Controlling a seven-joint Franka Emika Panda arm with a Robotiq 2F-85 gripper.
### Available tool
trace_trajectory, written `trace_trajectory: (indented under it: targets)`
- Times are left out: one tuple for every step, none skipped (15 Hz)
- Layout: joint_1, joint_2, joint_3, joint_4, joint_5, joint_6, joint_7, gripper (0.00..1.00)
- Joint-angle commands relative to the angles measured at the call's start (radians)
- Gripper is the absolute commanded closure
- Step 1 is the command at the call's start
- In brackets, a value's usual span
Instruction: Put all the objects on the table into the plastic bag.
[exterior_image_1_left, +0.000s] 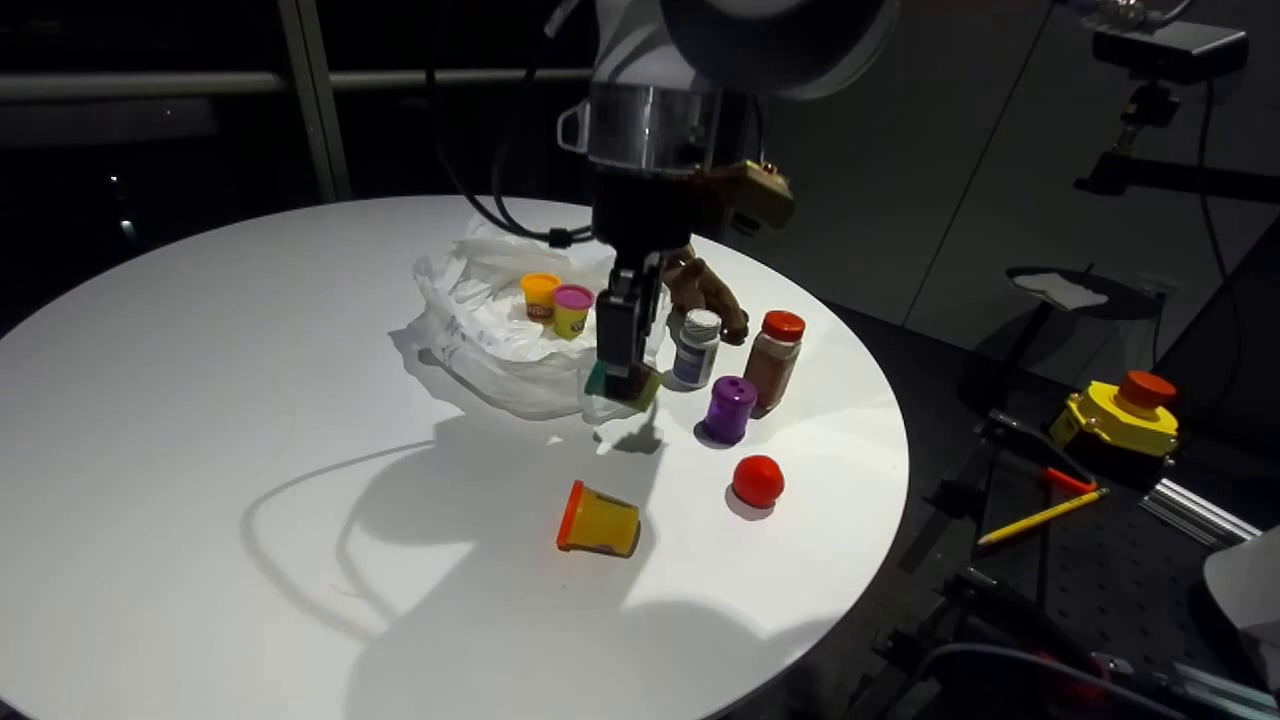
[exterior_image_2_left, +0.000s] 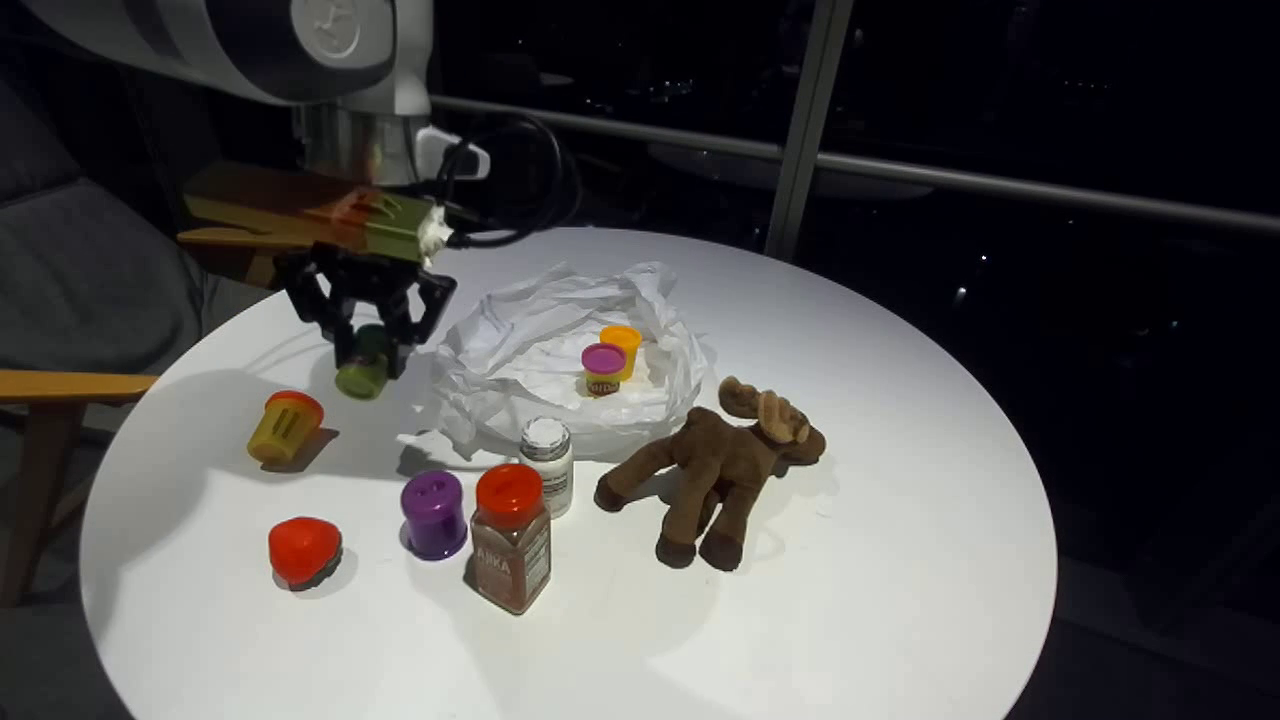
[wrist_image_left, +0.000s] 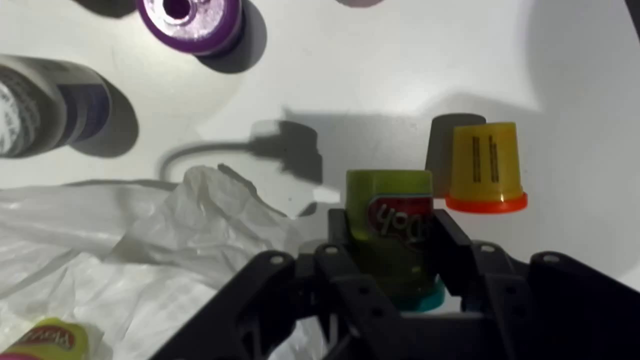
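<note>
The gripper (exterior_image_2_left: 368, 362) at the end of the robot arm (exterior_image_2_left: 330, 30) has its two fingers (wrist_image_left: 338, 225) clamped on opposite sides of a green tub (wrist_image_left: 390, 215) with a teal lid. The green tub is tilted and raised off the round white table (exterior_image_1_left: 150, 420), near the rim of the plastic bag (exterior_image_1_left: 500, 375); in the wrist view it appears just beside the bag. The bag lies open and crumpled, and within it an orange tub (exterior_image_2_left: 621, 345) and a purple-lidded tub (exterior_image_2_left: 604, 372) stand close together.

Outside the bag, a yellow tub (exterior_image_1_left: 605, 524) with an orange lid lies on its side. A purple cup (exterior_image_2_left: 434, 515) stands upright just beside a jar (exterior_image_2_left: 512, 545) with a red cap; a white bottle (exterior_image_2_left: 547, 465), also upright, stands between the jar and the bag. A red piece (exterior_image_1_left: 758, 482) rests apart from the purple cup, toward the table's edge. A brown toy moose (exterior_image_2_left: 730, 460) lies near the bag and the white bottle; in an exterior view the gripper hides part of it.

Beyond the table are a yellow box (exterior_image_1_left: 1110, 420) with a red knob, a pencil (exterior_image_1_left: 1042, 517) on a dark board (exterior_image_1_left: 1110, 580), and a gray chair (exterior_image_2_left: 90, 260).
</note>
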Motion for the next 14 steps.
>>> trace_trajectory:
  targets:
    - [-0.010, -0.064, 0.002, 0.037, 0.046, 0.054, -0.020, 0.80]
    - [-0.014, -0.047, -0.003, 0.063, 0.052, 0.086, -0.027, 0.80]
    - [-0.018, -0.026, -0.009, 0.092, 0.057, 0.116, -0.026, 0.80]
    - [-0.025, 0.001, -0.010, 0.126, 0.070, 0.130, -0.034, 0.80]
    - [-0.030, 0.028, -0.015, 0.155, 0.070, 0.153, -0.032, 0.80]
    - [-0.038, 0.057, -0.017, 0.186, 0.073, 0.175, -0.034, 0.80]
    - [-0.052, 0.087, -0.011, 0.220, 0.086, 0.201, -0.044, 0.80]
    - [-0.068, 0.121, -0.004, 0.256, 0.099, 0.224, -0.046, 0.80]
    - [-0.087, 0.153, 0.010, 0.293, 0.116, 0.239, -0.051, 0.80]
    - [-0.101, 0.184, 0.018, 0.323, 0.124, 0.252, -0.055, 0.80]
    - [-0.116, 0.217, 0.028, 0.356, 0.134, 0.260, -0.061, 0.80]
    - [-0.126, 0.248, 0.031, 0.385, 0.131, 0.257, -0.061, 0.80]
    - [-0.099, 0.316, 0.021, 0.422, 0.113, 0.280, -0.033, 0.80]
    - [-0.089, 0.367, 0.014, 0.456, 0.099, 0.284, -0.022, 0.80]
